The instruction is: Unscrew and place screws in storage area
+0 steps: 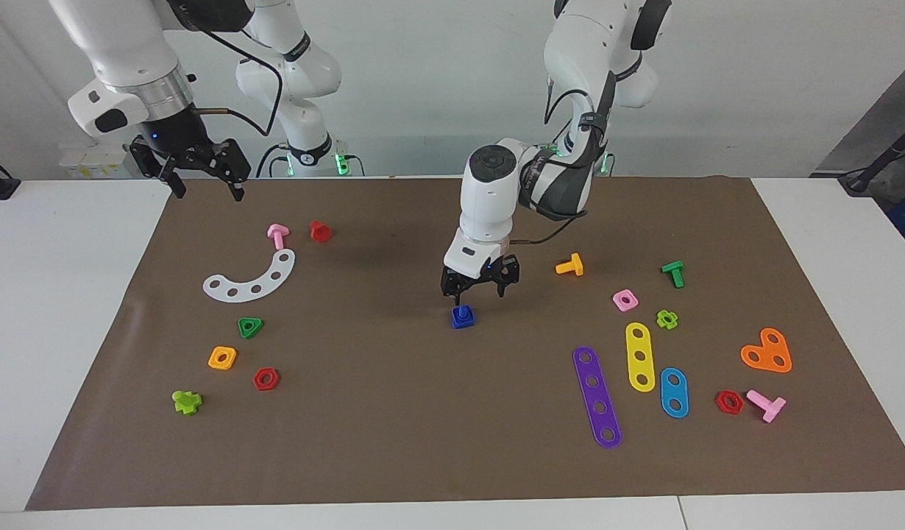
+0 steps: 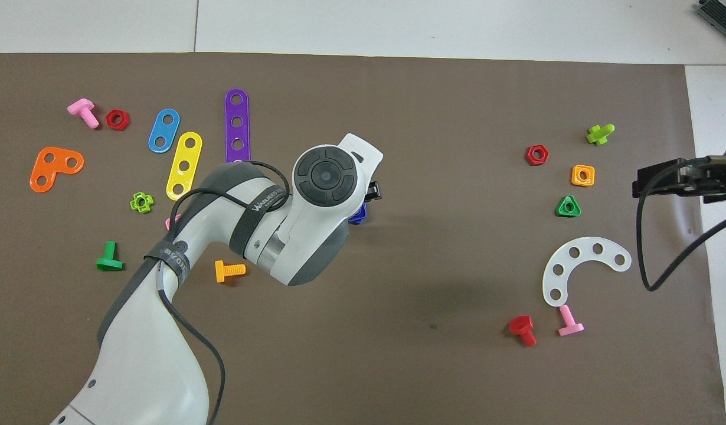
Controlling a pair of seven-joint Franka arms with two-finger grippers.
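The dark-blue screw [image 1: 462,315] stands upright in a flat blue square nut in the middle of the brown mat. My left gripper [image 1: 479,294] hangs open just above it, fingers pointing down and not closed on it. In the overhead view the left wrist covers the gripper, and only an edge of the blue piece [image 2: 358,215] shows. The storage area is toward the right arm's end: white curved strip [image 1: 252,278], green triangle nut [image 1: 250,327], orange square nut [image 1: 222,358], red hexagon nut [image 1: 265,378]. My right gripper [image 1: 206,188] waits open in the air over the mat's edge.
A pink bolt [image 1: 277,235] and a red bolt [image 1: 319,231] lie near the white strip, a lime bolt [image 1: 186,401] farther out. Toward the left arm's end lie an orange bolt [image 1: 570,265], a green bolt [image 1: 673,273], and purple [image 1: 597,396], yellow and blue strips.
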